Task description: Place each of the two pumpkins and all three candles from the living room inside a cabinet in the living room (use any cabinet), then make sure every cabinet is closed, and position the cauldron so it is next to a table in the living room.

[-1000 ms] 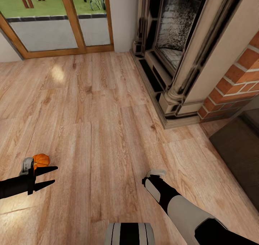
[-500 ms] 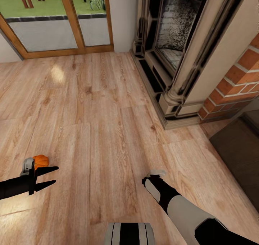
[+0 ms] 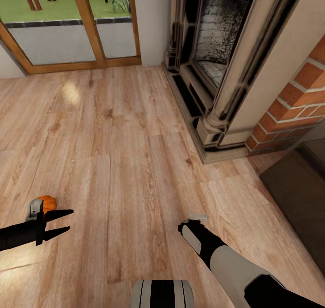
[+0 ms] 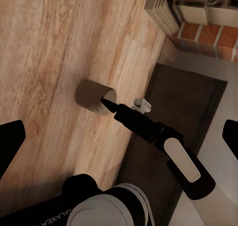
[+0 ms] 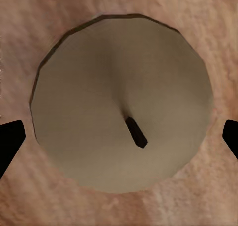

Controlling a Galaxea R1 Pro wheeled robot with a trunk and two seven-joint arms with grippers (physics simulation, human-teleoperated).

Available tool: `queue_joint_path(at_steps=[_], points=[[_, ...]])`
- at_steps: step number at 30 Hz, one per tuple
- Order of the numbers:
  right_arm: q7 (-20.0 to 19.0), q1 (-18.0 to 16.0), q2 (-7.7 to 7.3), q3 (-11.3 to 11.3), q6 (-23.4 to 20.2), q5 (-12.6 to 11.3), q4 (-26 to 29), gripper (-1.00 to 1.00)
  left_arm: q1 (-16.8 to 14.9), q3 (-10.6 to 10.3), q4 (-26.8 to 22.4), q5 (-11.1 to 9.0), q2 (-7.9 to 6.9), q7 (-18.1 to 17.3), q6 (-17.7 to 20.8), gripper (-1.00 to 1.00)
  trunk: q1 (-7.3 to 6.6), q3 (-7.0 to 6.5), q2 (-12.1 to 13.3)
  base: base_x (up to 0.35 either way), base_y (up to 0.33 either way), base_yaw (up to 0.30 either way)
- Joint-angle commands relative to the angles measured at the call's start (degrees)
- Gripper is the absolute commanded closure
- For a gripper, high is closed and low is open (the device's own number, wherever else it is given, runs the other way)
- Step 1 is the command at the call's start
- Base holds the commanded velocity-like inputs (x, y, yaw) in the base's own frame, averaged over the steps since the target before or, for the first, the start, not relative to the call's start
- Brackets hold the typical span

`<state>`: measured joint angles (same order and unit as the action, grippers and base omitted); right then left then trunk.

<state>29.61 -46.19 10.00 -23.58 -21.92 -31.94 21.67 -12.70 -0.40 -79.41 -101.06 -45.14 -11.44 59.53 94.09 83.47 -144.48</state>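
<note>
Two black fingers of the left gripper (image 3: 63, 221) spread apart over the wood floor (image 3: 135, 132), nothing between them. Just beyond the left wrist, a small orange pumpkin (image 3: 48, 202) on the floor, partly hidden behind it. Right gripper (image 5: 119, 136) pointed straight down, its black fingertips (image 5: 10, 141) wide apart on either side of a pale round candle (image 5: 121, 104) with a dark wick, standing upright on the floor directly beneath and not touched. Same candle (image 4: 95, 96) seen from the left wrist, beside the right arm's tip. Farther out, a dark brown cabinet (image 3: 298, 195) to the right, a fireplace (image 3: 216, 59) beyond, glass doors (image 3: 67, 28) at the back.
</note>
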Motion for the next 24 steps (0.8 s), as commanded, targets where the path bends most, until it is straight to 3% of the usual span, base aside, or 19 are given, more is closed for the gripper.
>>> queue_joint_path(at_steps=[1,24], points=[[0.36,-0.04,0.00,-0.24,-0.31,-0.14,0.04,-1.00,-0.04,-0.04,0.04,0.50,-0.03,-0.60,0.09,-1.00,0.00,0.04,-0.02,0.138,0.043,0.000],[0.33,-0.04,0.00,-0.24,-0.31,-0.14,0.04,-1.00,-0.03,-0.04,0.04,0.42,0.32,-0.84,0.15,-1.00,0.00,0.04,-0.02,0.030,0.007,0.000]])
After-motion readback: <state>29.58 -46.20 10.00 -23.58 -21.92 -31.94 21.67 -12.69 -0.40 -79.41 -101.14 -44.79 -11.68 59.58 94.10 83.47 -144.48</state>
